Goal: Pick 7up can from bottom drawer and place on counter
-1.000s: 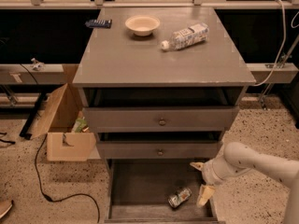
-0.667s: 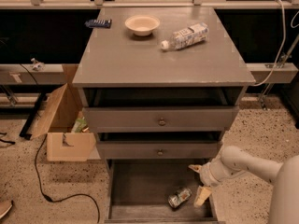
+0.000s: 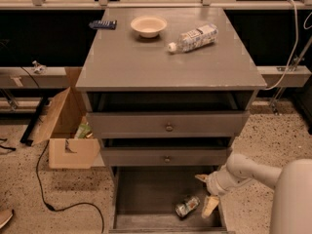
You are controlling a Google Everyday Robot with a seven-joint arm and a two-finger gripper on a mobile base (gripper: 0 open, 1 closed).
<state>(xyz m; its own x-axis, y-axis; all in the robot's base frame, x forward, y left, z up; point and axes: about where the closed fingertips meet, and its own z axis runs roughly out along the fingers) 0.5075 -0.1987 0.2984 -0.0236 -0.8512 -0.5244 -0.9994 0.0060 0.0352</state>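
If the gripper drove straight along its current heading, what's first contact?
The gripper, open at the right side of the bottom drawer, points left and downward. Probably the 7up can lying on the drawer floor just ahead; depth is unclear, so it might pass above it.

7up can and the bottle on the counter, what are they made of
7up can: likely metal, glossy, with silver-green glints; bottle: seemingly clear plastic, see-through body, white cap. The gripper hangs open beside the can, at the bottom drawer.
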